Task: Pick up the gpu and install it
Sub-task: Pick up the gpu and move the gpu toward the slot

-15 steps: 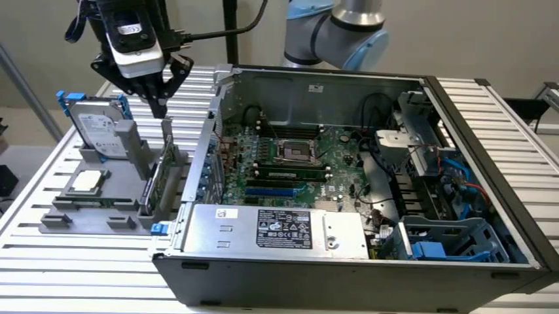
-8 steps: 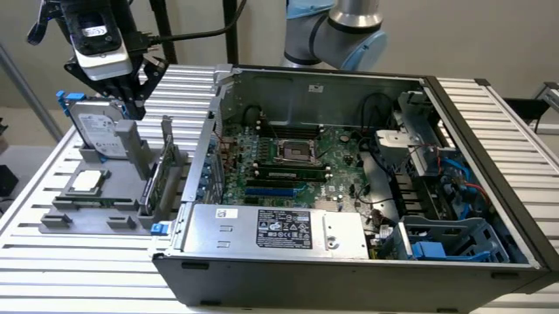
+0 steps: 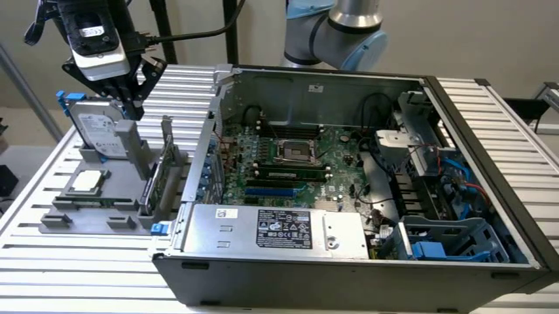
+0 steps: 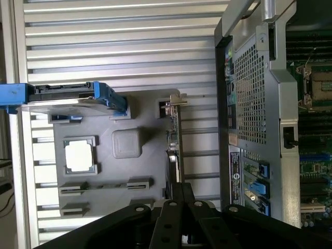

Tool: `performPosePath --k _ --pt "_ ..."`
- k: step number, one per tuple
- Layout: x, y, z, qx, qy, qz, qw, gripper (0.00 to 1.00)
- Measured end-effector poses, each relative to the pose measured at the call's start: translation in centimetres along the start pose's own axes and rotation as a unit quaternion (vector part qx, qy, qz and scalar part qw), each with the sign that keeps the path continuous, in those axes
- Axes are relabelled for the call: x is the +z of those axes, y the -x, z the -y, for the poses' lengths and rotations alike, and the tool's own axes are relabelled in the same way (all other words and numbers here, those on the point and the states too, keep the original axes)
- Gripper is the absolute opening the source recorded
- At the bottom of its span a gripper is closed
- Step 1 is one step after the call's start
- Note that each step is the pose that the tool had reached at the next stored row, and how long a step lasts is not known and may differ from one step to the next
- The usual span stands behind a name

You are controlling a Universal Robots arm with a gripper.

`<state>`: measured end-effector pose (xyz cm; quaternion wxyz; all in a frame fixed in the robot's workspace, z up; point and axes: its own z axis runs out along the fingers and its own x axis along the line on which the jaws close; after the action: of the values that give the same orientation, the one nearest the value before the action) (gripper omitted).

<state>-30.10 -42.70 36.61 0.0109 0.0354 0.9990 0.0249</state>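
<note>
Claw: I read the claw point(image 3: 133, 98) point(image 4: 182, 189) as pressed together, the fingers meeting with nothing between them.
Contact: none seen; it hangs above the grey holder point(image 3: 83, 222) point(image 4: 104, 171), and from the wrist its tips line up over one end of the graphics card.
Graphics card: one point(image 3: 160, 176) point(image 4: 174, 140), standing on edge in the holder, at the side nearest the computer case and outside it.
Hard drive: one point(image 3: 98, 131) point(image 4: 67, 98), with blue rails, upright at the holder's far end.
Processor chip: one point(image 3: 88, 182) point(image 4: 80, 155), lying flat in a holder pocket.
Computer case: one point(image 3: 349, 268) point(image 4: 254, 93), open, at the exterior view's right of the holder.
Table: one slatted top point(image 3: 88, 268) point(image 4: 129, 41), bearing the holder and the case.
</note>
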Motion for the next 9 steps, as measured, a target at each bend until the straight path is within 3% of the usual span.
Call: performPosePath --k 8,9 --pt "0.0 0.0 0.0 0.0 0.0 0.0 1.0 0.12" --pt "0.0 0.0 0.0 0.0 0.0 0.0 1.0 0.18"
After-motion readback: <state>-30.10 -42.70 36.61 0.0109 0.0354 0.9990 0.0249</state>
